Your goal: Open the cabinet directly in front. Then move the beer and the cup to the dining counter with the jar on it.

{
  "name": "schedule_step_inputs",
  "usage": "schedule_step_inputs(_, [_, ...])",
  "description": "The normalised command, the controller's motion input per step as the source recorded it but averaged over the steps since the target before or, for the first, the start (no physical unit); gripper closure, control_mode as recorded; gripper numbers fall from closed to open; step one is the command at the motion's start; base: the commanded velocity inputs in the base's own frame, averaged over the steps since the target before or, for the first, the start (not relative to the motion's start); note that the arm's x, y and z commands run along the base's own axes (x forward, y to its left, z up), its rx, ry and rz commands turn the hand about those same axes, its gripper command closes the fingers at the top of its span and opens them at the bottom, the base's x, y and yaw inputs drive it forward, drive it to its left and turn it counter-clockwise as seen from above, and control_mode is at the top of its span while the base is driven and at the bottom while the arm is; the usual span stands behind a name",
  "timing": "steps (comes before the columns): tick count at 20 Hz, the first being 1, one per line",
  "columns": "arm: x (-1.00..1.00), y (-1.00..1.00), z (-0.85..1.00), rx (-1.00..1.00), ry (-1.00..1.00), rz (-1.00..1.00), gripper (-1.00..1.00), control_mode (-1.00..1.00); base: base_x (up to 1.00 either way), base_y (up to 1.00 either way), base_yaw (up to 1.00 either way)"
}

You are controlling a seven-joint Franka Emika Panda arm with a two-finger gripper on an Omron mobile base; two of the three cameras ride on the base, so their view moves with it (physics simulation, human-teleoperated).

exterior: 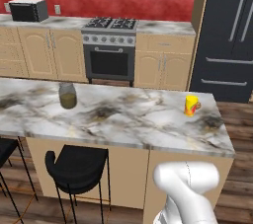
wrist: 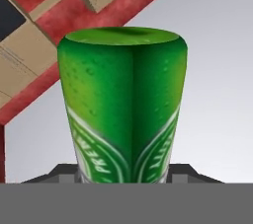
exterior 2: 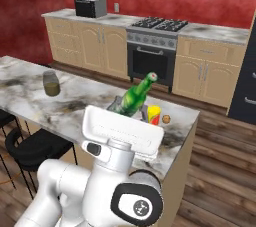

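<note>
A slim green glass beer [exterior 2: 135,98] bottle with a white-lettered label tilts, neck up and to the right, above the marble dining counter [exterior: 128,119]. A small yellow cup [exterior: 191,105] stands upright near the counter's right end. A lidded glass jar [exterior: 67,95] stands well apart to the left.

Glossy green glass beer [wrist: 123,104]
</note>
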Motion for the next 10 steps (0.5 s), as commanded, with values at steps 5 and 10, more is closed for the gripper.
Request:
schedule_step_inputs(5, [-0.18, -0.06, 0.0, -0.39, 0.24, 0.17, 1.0, -1.0, 0.0, 0.0, 0.0])
schedule_step_inputs(10, [-0.31, -0.25, -0.03, -0.34, 0.13, 0.14, 1.0, -1.0, 0.0, 0.0, 0.0])
